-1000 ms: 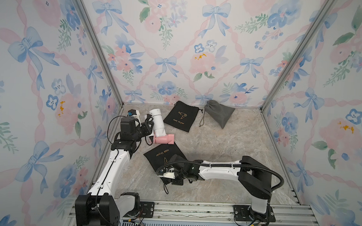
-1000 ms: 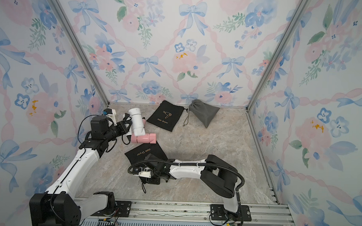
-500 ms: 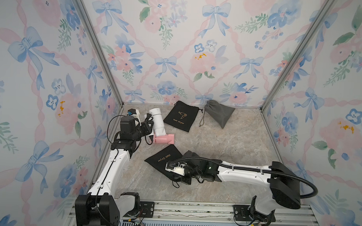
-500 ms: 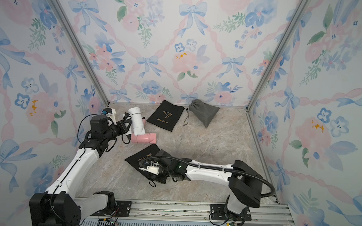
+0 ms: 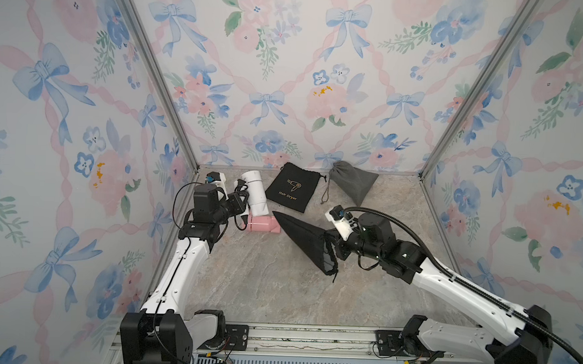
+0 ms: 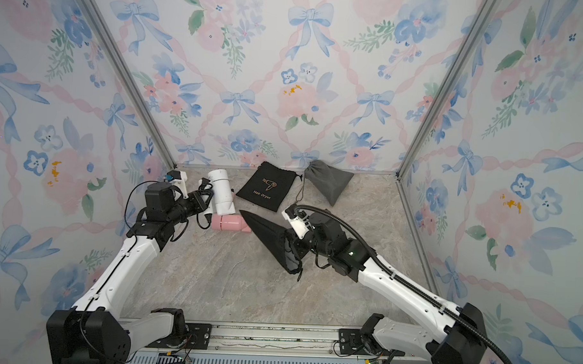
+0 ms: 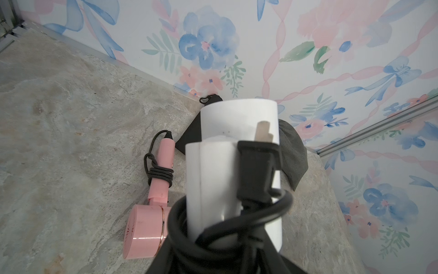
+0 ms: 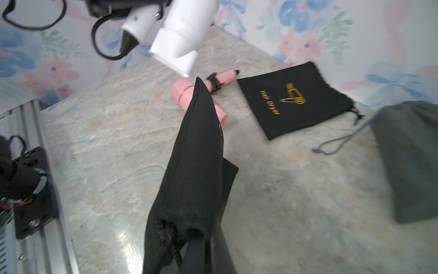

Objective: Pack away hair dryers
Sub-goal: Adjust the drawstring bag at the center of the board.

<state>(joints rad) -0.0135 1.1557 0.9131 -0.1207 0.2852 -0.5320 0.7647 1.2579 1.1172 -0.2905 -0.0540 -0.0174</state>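
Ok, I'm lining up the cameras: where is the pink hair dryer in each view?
In a top view: pink hair dryer, left of centre.
In a top view: left of centre too.
Left wrist: lower left.
Right wrist: upper middle, partly behind the held black pouch.
Shared landmark: the white hair dryer beside it.

left gripper (image 5: 242,205) grips the white hair dryer (image 5: 255,192); right gripper (image 5: 336,249) pinches a black pouch (image 5: 302,237) beside 1 pink hair dryer (image 5: 262,224).

The lying dryer (image 5: 262,224) is just left of the raised pouch (image 5: 309,243), the printed pouch (image 5: 293,191) behind them.
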